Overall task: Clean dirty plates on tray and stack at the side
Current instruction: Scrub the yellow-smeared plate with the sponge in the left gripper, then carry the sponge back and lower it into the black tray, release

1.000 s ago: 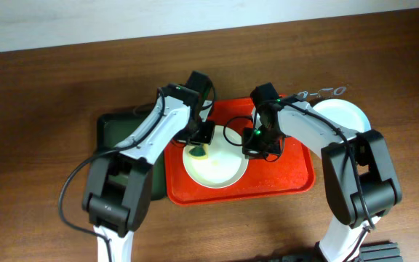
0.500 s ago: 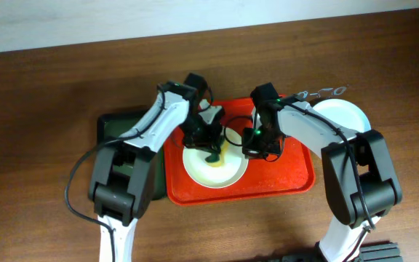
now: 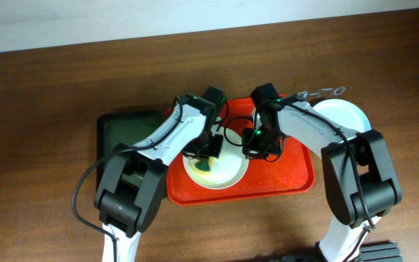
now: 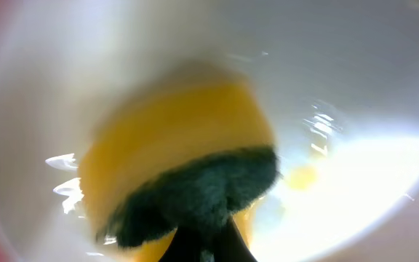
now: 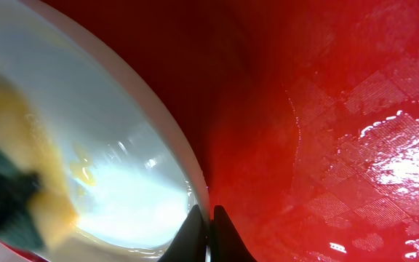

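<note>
Cream plate (image 3: 224, 173) lies on red tray (image 3: 297, 178), yellow smear inside. Left gripper (image 4: 204, 244) is clamped on a yellow-green sponge (image 4: 195, 182), which presses on the plate at its tips. Right gripper (image 5: 206, 222) is pinched tight on the plate rim. White plate (image 3: 344, 116) sits off the tray, to that gripper's right.

Bare tray (image 3: 293, 173) right of the plate (image 3: 228, 173); left arm (image 3: 174, 135) and right arm (image 3: 311, 122) over its rim.

From high up we look straight down on the whole table (image 3: 42, 94). Our wrist cameras sit very close: the left looks into the plate (image 4: 355, 94), the right at its rim and the red tray (image 5: 326, 109). All three views share that plate.
</note>
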`<state>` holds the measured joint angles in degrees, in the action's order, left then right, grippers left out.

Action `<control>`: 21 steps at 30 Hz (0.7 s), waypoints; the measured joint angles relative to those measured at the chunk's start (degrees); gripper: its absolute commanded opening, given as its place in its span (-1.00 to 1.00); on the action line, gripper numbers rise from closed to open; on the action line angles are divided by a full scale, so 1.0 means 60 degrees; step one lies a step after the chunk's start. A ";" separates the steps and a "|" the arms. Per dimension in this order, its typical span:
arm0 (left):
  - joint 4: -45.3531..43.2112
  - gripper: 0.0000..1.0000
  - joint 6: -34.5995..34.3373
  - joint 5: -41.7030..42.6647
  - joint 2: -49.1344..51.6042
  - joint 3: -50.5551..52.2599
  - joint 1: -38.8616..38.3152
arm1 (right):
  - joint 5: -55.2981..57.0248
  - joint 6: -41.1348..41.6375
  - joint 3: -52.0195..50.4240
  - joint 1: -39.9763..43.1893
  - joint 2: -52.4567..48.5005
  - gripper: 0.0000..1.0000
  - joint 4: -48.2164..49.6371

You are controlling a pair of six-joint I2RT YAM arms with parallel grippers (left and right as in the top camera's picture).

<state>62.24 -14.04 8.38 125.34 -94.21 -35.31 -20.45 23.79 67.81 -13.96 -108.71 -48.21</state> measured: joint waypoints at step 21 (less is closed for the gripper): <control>0.0936 -1.00 0.0160 -0.2641 -0.3388 0.0324 0.3956 | -0.0004 0.0000 0.0000 0.0000 0.0000 -0.92 0.0018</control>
<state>67.85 -13.08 -7.46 105.01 -92.27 -11.57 -20.47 23.79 67.81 -13.96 -108.71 -48.10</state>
